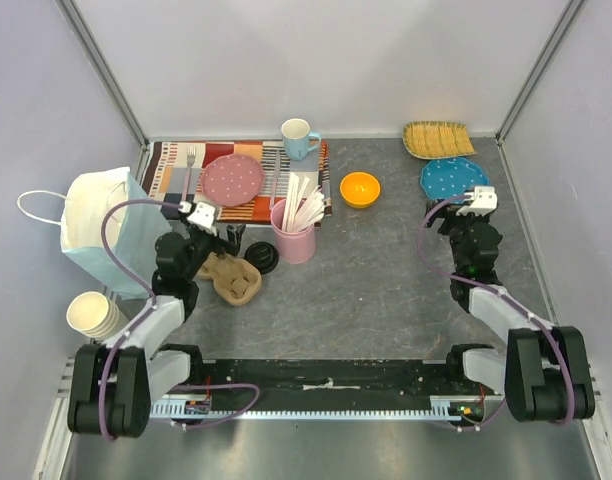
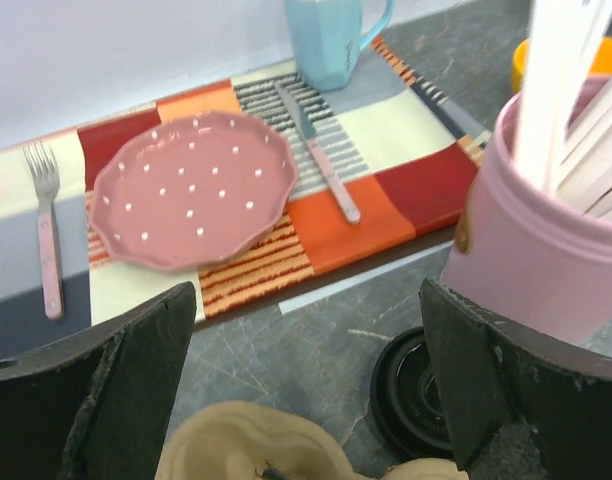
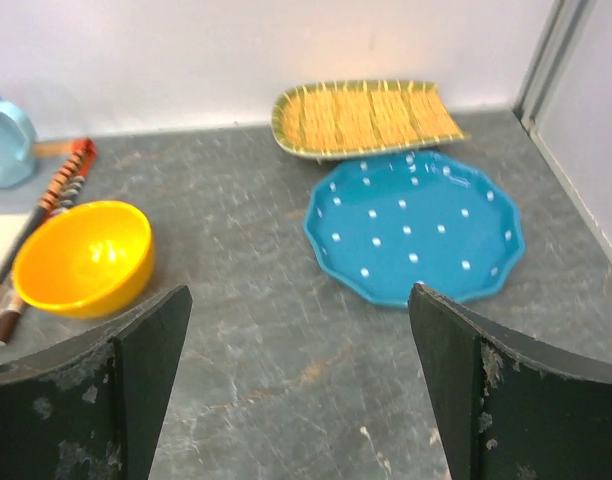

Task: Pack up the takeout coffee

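Observation:
A round black plastic lid lies flat on the table beside the pink cup; it also shows in the left wrist view. I see no cup under it. A stack of off-white paper cups without a lid stands at the near left. A brown pulp cup carrier lies left of the lid, and shows in the left wrist view. My left gripper is open and empty, just above the carrier and lid. My right gripper is open and empty over bare table at the right.
A white and light-blue paper bag stands at the left. A pink cup of white straws stands right of the lid. A placemat holds a pink plate, fork, knife and blue mug. A yellow bowl, blue plate and woven tray are at the back right.

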### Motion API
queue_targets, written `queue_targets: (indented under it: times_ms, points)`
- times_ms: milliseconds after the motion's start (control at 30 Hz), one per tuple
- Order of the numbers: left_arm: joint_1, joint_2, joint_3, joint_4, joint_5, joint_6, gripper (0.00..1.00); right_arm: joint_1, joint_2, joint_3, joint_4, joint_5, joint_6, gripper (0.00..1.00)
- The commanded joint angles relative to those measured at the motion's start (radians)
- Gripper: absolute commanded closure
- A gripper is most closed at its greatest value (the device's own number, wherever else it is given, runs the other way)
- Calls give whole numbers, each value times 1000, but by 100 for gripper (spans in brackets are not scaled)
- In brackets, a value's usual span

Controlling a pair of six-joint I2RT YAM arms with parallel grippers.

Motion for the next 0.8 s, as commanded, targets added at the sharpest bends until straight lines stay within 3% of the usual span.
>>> queue_targets:
  times_ms: [0, 100, 267, 400, 533, 767]
  points:
    - [0, -144, 143, -288, 93, 62, 0, -1, -84, 97, -106, -59, 20, 2]
    - [0, -251, 248, -498, 196, 97, 0, -1, -134, 152, -209, -118, 38, 2]
    - [0, -338, 433, -762, 216, 50, 0, -1, -163, 246, -315, -239, 93, 2]
    - [0, -299, 587, -1125, 219, 99, 0, -1, -160, 387, -474, -354, 133, 2]
    - [0, -232, 738, -1385, 294, 223, 0, 8, -160, 482, -573, -427, 158, 2]
    - [-2, -207, 834, -1519, 341, 220, 0, 55, -179, 590, -679, -464, 237, 2]
